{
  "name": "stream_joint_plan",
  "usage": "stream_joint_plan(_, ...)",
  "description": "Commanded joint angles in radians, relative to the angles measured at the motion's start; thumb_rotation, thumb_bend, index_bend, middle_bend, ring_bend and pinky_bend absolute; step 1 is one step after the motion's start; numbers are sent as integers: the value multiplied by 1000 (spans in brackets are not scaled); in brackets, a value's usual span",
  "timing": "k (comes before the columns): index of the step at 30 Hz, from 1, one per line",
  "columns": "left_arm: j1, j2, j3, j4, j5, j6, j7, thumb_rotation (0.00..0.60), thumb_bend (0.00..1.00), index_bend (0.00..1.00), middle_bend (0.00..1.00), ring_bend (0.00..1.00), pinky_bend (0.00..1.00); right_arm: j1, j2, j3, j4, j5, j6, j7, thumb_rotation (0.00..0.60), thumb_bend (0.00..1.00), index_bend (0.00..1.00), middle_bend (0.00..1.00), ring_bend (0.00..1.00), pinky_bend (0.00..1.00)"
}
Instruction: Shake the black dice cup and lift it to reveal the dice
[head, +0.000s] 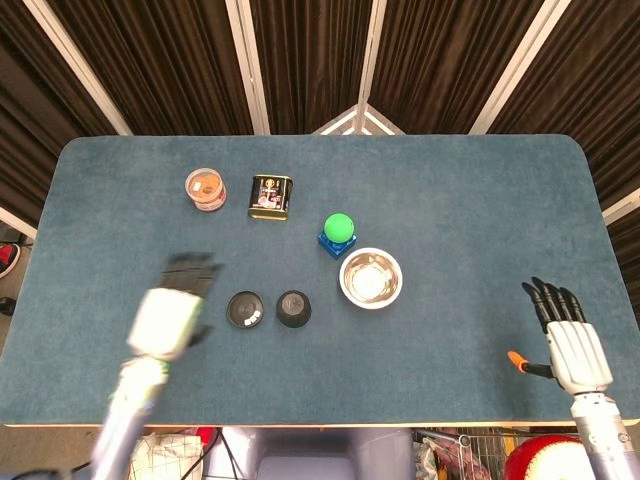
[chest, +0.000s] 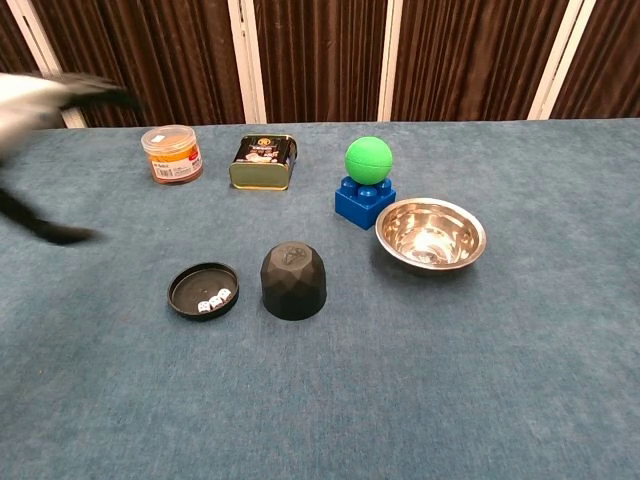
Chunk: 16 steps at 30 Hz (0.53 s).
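The black dice cup (head: 293, 308) (chest: 293, 282) stands mouth down on the blue table, just right of its round black tray (head: 244, 309) (chest: 203, 290). White dice (chest: 211, 300) lie in the tray, uncovered. My left hand (head: 173, 311) (chest: 50, 95) is motion-blurred, left of the tray, apart from cup and tray, fingers spread and holding nothing. My right hand (head: 570, 340) lies flat and open near the table's front right edge, far from the cup.
A steel bowl (head: 371, 278) (chest: 431, 233) sits right of the cup. Behind it a green ball rests on a blue block (head: 338, 233) (chest: 367, 180). A dark tin (head: 270, 196) (chest: 263, 162) and an orange-lidded jar (head: 205, 189) (chest: 172, 153) stand further back left.
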Motion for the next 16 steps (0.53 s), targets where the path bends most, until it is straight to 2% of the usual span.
stream_joint_plan(1, 198, 103, 96, 166, 152, 244, -189, 600, 253, 158, 66, 0, 13, -4, -9, 4, 15, -3, 12, -5, 600, 185, 31, 0, 13, 0)
stream_joint_plan(3, 251, 104, 89, 235, 139, 295, -280, 600, 253, 161, 72, 0, 15, -3, -16, 10, 24, -1, 18, -17, 600, 185, 32, 0, 13, 0)
stream_joint_plan(6, 303, 104, 72, 296, 98, 317, -381, 600, 253, 161, 82, 0, 17, -6, -27, 13, 35, -2, 30, -34, 600, 185, 31, 0, 13, 0)
stream_joint_plan(11, 336, 114, 46, 364, 53, 276, -489, 600, 253, 159, 91, 0, 38, -2, -53, 21, 75, -21, 53, -32, 600, 185, 31, 0, 13, 0)
stream_joint_plan(16, 339, 141, 29, 371, 55, 237, -549, 600, 255, 167, 103, 0, 38, 0, -68, 24, 98, -30, 63, -35, 600, 185, 31, 0, 13, 0)
